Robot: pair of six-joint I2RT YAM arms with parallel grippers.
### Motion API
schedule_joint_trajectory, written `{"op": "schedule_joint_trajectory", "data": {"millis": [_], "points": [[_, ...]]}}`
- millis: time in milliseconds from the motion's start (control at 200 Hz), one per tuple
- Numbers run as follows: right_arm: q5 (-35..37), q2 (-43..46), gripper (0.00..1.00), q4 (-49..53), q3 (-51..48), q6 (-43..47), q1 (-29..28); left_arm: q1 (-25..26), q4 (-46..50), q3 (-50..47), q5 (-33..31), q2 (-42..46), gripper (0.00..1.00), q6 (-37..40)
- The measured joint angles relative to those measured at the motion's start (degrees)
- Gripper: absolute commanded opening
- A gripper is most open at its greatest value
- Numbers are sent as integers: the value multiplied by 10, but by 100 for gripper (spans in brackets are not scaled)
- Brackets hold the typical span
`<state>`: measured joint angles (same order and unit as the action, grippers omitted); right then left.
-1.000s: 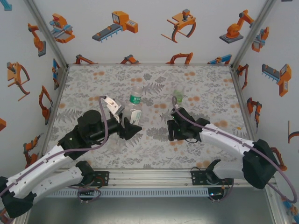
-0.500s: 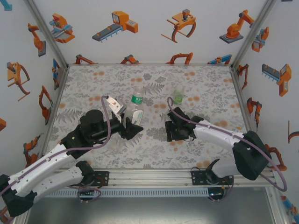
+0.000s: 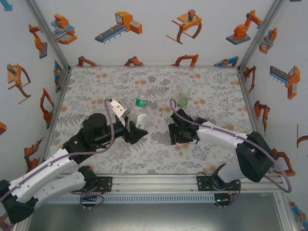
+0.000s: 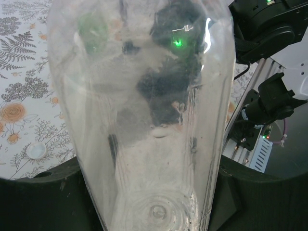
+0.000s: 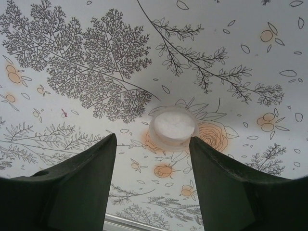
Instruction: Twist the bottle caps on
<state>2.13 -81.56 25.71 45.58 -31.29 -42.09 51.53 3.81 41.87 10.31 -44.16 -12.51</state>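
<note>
My left gripper (image 3: 136,133) is shut on a clear bottle (image 3: 139,118); in the left wrist view that bottle (image 4: 144,120) stands between the dark fingers (image 4: 43,202) with its base nearest the camera. The held bottle has a green label band (image 3: 140,99), and a green-tinted bottle (image 3: 183,98) stands further right. My right gripper (image 3: 175,133) hangs low over the table, open. A white bottle cap (image 5: 172,127) lies flat on the cloth just ahead of its fingertips (image 5: 108,144), untouched. Another white cap (image 4: 36,150) lies on the table left of the held bottle.
The floral tablecloth (image 3: 211,91) reaches to white walls at the back and sides. A metal rail (image 3: 154,183) runs along the near edge by the arm bases. The right arm (image 4: 269,33) shows at the upper right of the left wrist view.
My right gripper has slid a little to the left and away from its base, towards the middle. The left arm and its bottle have hardly moved.
</note>
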Motion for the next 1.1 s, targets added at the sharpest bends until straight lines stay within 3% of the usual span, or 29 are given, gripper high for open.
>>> {"op": "schedule_joint_trajectory", "data": {"millis": [1096], "points": [[5,-15,62,6,10,13,0,0,1,-4,-2,17,0,-8]]}}
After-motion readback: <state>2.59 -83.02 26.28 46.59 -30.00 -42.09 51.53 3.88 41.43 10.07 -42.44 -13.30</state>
